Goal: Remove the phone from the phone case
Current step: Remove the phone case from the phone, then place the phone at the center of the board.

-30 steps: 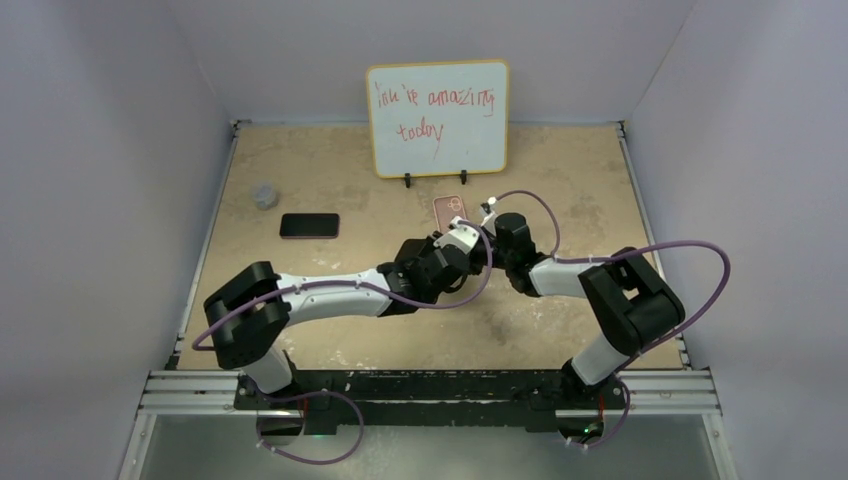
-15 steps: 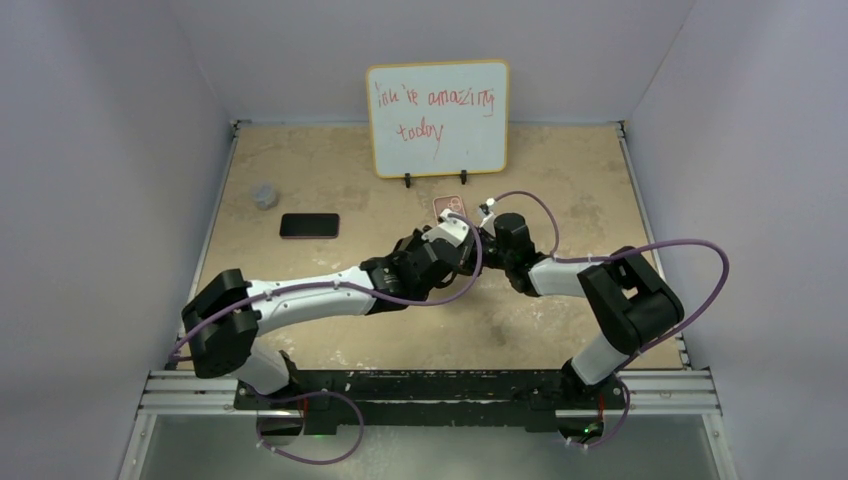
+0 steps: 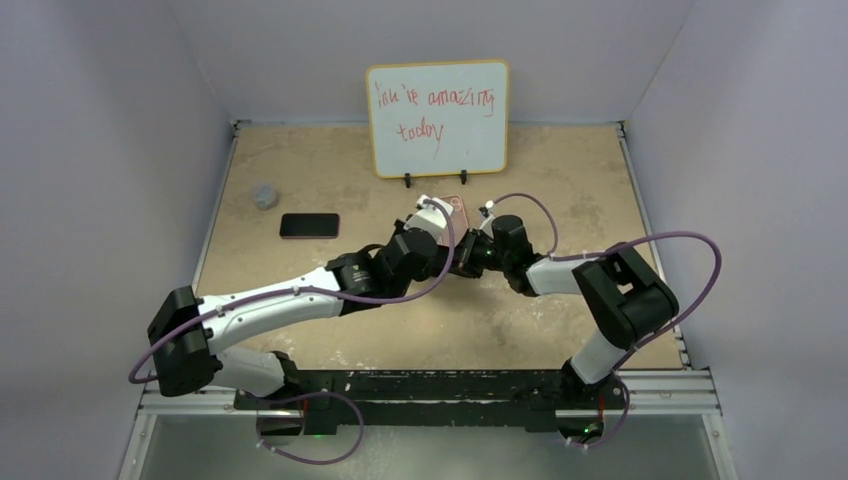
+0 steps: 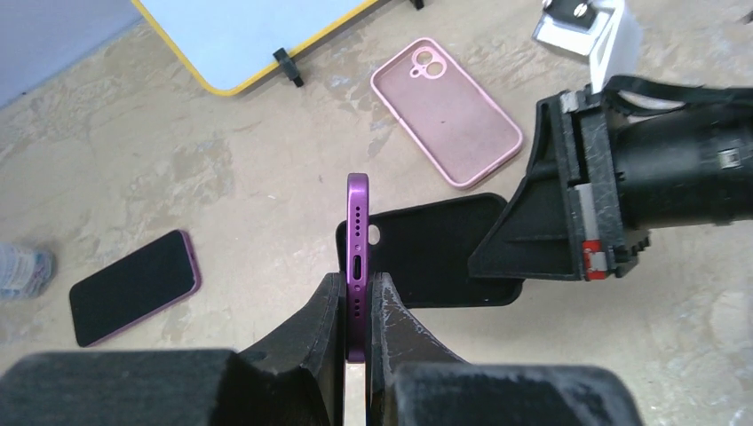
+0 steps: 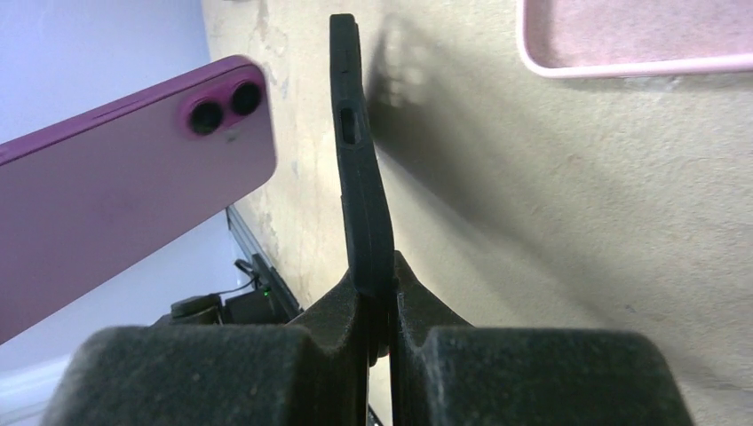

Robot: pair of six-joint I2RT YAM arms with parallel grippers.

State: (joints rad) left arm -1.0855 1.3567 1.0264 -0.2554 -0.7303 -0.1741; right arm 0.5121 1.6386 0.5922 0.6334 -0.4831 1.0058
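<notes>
The left fingers [image 4: 318, 321] were closed on the purple phone [image 4: 357, 232], pinching its flat faces at the bottom end, so the charging-port edge faced the left wrist camera. The right fingers [image 5: 424, 312] were clamped on one thin wall of the black case [image 5: 359, 191], seen edge-on. Phone and case hung apart with a clear gap between them. One arm on each part looked like the way to split them: one anchoring the case, the other carrying the phone clear.

The phone sat above the middle of the table [image 3: 300, 160], at about 11 o'clock from the case in the top view. Its long axis seemed to run gently down from the fingers towards the table, lens end lowest. In the right wrist view that end pointed to about 2 o'clock.
</notes>
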